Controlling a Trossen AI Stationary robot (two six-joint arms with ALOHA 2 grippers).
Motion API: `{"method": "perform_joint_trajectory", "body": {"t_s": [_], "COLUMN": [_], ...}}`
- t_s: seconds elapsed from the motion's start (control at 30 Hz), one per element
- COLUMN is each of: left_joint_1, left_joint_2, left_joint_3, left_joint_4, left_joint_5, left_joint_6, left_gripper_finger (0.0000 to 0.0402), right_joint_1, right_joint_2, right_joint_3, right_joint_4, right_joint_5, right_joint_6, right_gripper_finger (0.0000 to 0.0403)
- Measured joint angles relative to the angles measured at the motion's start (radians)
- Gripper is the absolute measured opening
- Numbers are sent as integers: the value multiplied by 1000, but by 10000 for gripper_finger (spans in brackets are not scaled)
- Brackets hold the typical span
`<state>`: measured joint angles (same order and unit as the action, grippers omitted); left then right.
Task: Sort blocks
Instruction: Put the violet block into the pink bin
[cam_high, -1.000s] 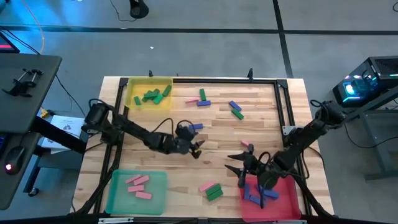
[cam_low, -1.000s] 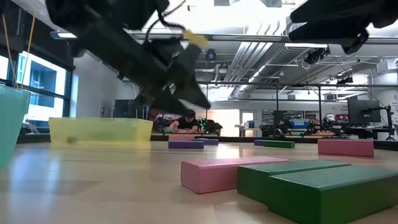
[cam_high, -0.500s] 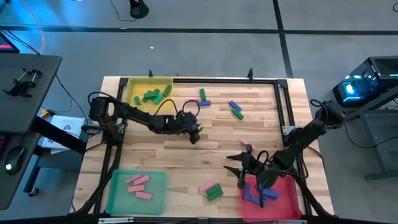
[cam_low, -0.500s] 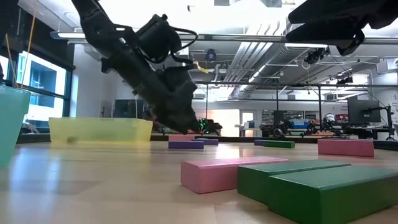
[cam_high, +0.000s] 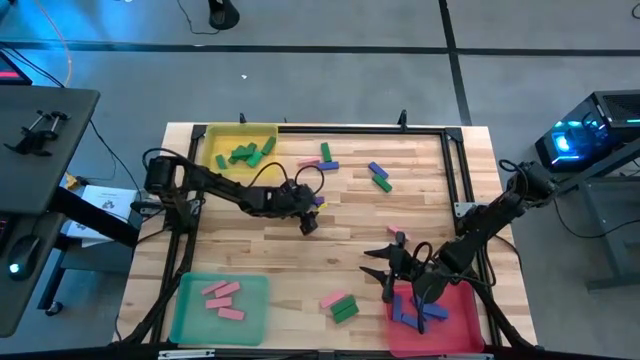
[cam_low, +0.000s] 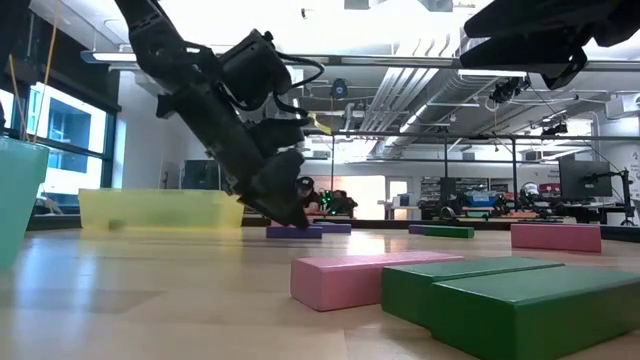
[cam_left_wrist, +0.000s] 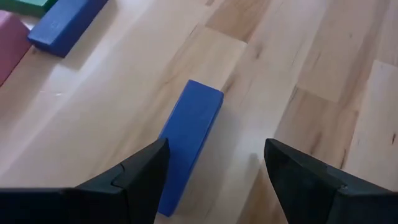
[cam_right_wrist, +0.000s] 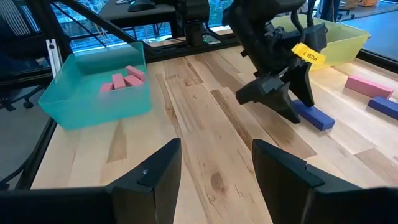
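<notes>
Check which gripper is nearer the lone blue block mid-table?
Left. The left gripper is right at the blue block, fingers open. The right gripper waits by the red tray.

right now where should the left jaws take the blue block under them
Across its two long sides near the middle, coming straight down. The blue block lies flat on the bare table, nothing touching it, and its narrow width should fit the open left gripper, which already hangs over it, though one jaw sits above the block itself.
</notes>
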<state>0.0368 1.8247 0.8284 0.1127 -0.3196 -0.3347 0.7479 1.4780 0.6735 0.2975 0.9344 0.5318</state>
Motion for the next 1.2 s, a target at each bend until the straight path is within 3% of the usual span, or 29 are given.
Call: {"method": "perform_joint_trajectory", "body": {"t_s": [0.33,0.53,0.87,1.0,1.2], "left_joint_1": [-127,-182,-131,-127,-169], "left_joint_2": [19,-5,77,108,111], "left_joint_3": [-4,-3,-2,-1,-3], "left_joint_4": [128,124,129,156,236], "left_joint_5": [24,-89,33,56,51], "left_joint_6": [68,145,78,60,50], "left_gripper_finger": [252,252,247,206,82], "right_joint_1": [-2,-2,-2,-2,-2], "right_joint_2": [0,0,0,0,0], "right_joint_3": [0,0,0,0,0], "right_joint_4": [-1,-1,0,-1,-8], "right_joint_5": [0,0,0,-5,-38], "right_joint_6": [-1,2,2,1,-15], "right_gripper_finger": [181,181,181,181,181]}}
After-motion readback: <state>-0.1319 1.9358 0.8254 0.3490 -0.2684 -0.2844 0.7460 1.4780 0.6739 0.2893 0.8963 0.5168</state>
